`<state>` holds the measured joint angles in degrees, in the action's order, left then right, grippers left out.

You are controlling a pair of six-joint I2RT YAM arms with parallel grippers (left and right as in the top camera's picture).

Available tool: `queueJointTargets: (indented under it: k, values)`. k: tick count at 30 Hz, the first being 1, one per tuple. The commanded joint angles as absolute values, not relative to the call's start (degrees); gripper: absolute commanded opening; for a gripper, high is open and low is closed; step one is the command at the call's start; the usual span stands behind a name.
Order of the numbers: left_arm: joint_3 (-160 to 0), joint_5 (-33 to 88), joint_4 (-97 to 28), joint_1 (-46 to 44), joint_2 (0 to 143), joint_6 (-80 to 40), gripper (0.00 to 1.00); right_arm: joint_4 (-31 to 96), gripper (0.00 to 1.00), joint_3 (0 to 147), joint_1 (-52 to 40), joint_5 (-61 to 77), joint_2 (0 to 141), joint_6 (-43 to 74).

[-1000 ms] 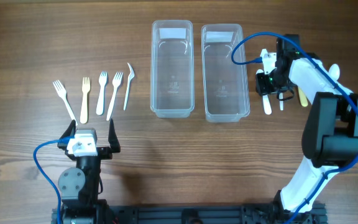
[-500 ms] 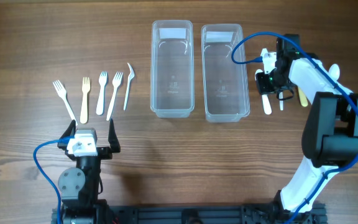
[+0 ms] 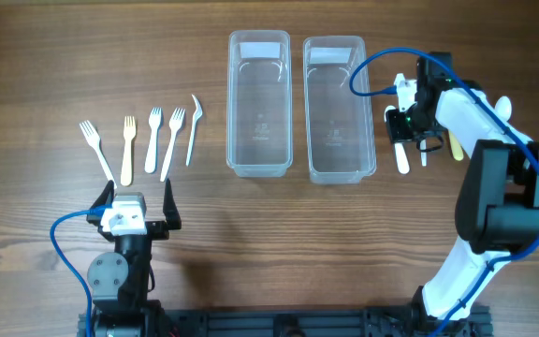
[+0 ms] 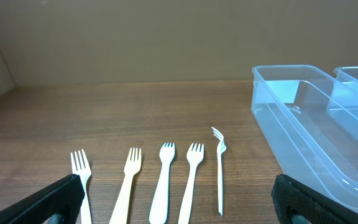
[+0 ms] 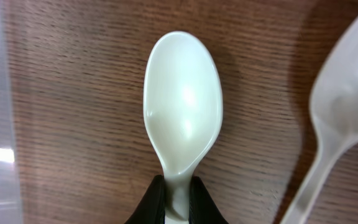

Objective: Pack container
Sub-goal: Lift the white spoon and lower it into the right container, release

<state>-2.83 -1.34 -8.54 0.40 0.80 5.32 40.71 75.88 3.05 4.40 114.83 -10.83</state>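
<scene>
Far left, left fingers (image 3: 168,200) spread wide, empty, short of five white plastic forks (image 3: 152,140) on the wooden desk (image 3: 45,75). Past two clear plastic tubs (image 3: 259,103), both empty, right fingers (image 5: 156,200) just pinched shut on the neck of a white plastic spoon (image 5: 182,106) lying flat beside the right tub: grasp made, lift pending. Handle hidden behind the fingers; second translucent spoon (image 5: 347,93) cut off.

Two clear containers (image 3: 259,112) stand side by side at twelve o'clock; five forks (image 3: 152,140) lie at nine, a white spoon (image 5: 182,106) at three.
</scene>
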Motion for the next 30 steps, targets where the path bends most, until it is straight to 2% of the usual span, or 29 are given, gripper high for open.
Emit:
queueJointTargets:
  k: [1,12,17,24,30]
  values:
    - [-2.33,-0.45,-8.36,0.75,0.38,6.17,1.0,40.69,0.04,77.14,3.29,3.4,108.92,-9.87]
    - [-2.33,-0.45,-8.34,0.75,0.38,6.17,1.0,40.99,0.04,77.25,2.68,7.09,94.37,-7.38]
    - [-2.33,-0.45,-8.36,0.75,0.38,6.17,1.0,42.04,0.04,77.25,-1.89,7.97,87.61,-6.85]
    - [-2.33,-0.45,-8.36,0.75,0.38,6.17,1.0,41.01,0.04,77.25,-10.5,7.73,86.7,-3.75]
    - [-2.33,-0.45,-8.36,0.75,0.38,6.17,1.0,36.99,0.04,76.27,-13.58,7.73,88.9,-1.21]
